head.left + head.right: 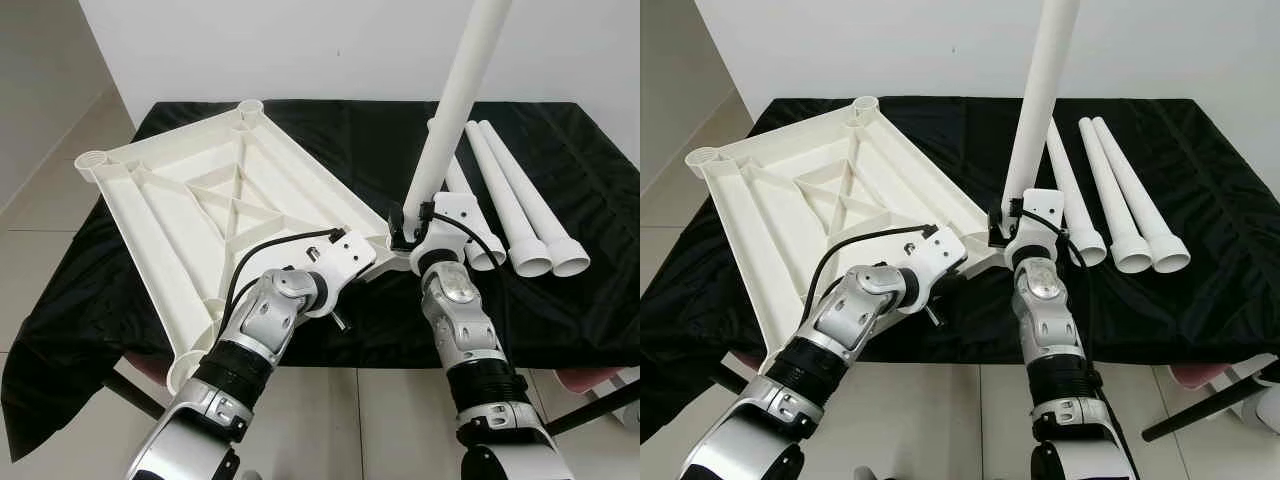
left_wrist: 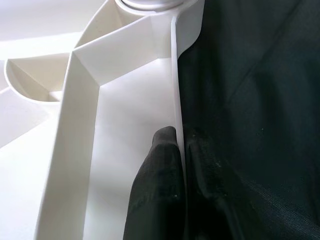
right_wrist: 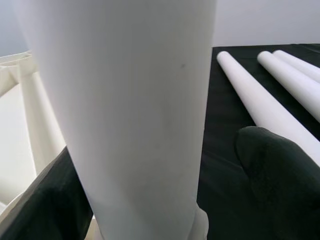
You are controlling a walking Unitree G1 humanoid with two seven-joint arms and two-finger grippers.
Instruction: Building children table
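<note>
**Seating first leg into corner socket of upturned top**

Gripping low on the upright leg (image 1: pixel 455 100), the right gripper (image 1: pixel 411 222) has its fingers (image 3: pixel 280 170) closed either side of the tube, just above the corner socket near the middle of the black cloth (image 1: pixel 590 200). Left gripper (image 2: pixel 175 165) pinches the tabletop's thin edge wall, one finger inside the rim, one outside, steadying it next to that same corner.

Tabletop (image 1: pixel 200 200) lies underside up w/ ribs showing, spreading toward 10 o'clock; open sockets at far corners (image 1: pixel 92 160) and (image 1: pixel 249 105). Three spare legs (image 1: pixel 520 200) lie side by side at approx 2 o'clock, flared ends toward robot.

Handling, my read: hollow moulded plastic, light, stiff, smooth so prob. slippery. Long leg gives leverage, so hold near base, as now, to keep it plumb while pressing. Top is broad but thin-walled; rim flexes, so grip near a rib or corner, not mid-span.
</note>
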